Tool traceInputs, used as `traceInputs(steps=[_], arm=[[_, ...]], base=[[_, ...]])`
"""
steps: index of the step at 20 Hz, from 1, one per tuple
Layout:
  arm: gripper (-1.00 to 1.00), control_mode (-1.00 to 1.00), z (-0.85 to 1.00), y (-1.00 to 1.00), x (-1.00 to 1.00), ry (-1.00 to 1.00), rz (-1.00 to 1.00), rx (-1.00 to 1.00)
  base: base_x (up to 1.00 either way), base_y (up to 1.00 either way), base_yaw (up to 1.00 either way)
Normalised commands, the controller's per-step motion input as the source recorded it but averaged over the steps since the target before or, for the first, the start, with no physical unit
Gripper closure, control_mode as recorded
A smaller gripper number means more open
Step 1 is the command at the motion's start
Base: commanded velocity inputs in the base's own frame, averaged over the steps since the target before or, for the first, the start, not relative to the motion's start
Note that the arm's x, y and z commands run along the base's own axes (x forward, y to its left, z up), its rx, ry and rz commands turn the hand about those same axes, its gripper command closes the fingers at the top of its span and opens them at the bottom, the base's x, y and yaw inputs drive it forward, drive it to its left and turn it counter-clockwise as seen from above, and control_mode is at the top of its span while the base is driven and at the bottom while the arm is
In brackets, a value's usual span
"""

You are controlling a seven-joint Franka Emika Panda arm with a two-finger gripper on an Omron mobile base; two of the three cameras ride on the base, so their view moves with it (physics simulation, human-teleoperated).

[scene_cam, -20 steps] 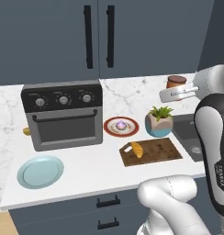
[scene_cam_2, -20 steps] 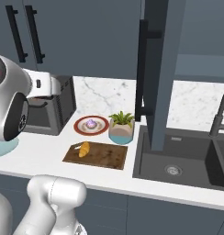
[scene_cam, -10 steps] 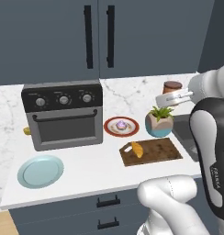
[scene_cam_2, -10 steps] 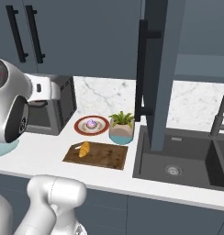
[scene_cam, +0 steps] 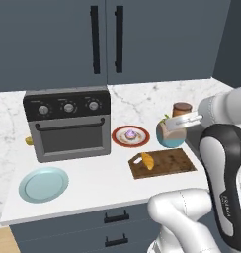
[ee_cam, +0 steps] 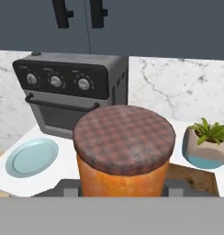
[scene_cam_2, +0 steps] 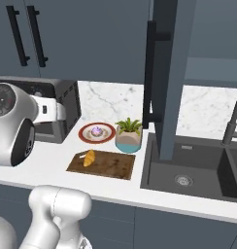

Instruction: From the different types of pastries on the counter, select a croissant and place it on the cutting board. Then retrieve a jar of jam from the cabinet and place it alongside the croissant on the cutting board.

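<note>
Gripping the jar of jam (ee_cam: pixel 124 151); left base adds croissant (scene_cam: pixel 148 160)

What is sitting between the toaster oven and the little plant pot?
A red plate holding the purple cupcake sits between the toaster oven and plant pot, seen in both base views.

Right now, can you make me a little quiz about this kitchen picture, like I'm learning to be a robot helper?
1. What lies on the cutting board?
2. True or false: the gripper is carrying the jar of jam above the counter.
3. Which thing sits on the red plate: A the potted plant, B the purple cupcake, C the toaster oven?

Key:
1. The croissant, near the board's left end in the left base view.
2. True; the hand view shows the jar right in front of the hand.
3. B, the cupcake. The potted plant stands beside the plate, and the toaster oven is farther left.
</note>
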Motion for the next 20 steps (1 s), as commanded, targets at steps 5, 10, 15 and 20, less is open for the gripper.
traceInputs(steps=[5,10,15,20], arm=[[1.00,-1.00,-0.16,-0.20,-0.02,0.03,0.09,0.00],[1.00,-1.00,-0.36,-0.15,0.00,0.07,0.25,0.00],[1.00,-1.00,-0.68,0.25,0.00,0.03,0.13,0.00],[1.00,-1.00,-0.63,0.18,0.00,0.01,0.14,0.00]], base=[[0.00,0.00,0.00],[0.00,0.00,0.00],[0.00,0.00,0.00],[0.00,0.00,0.00]])
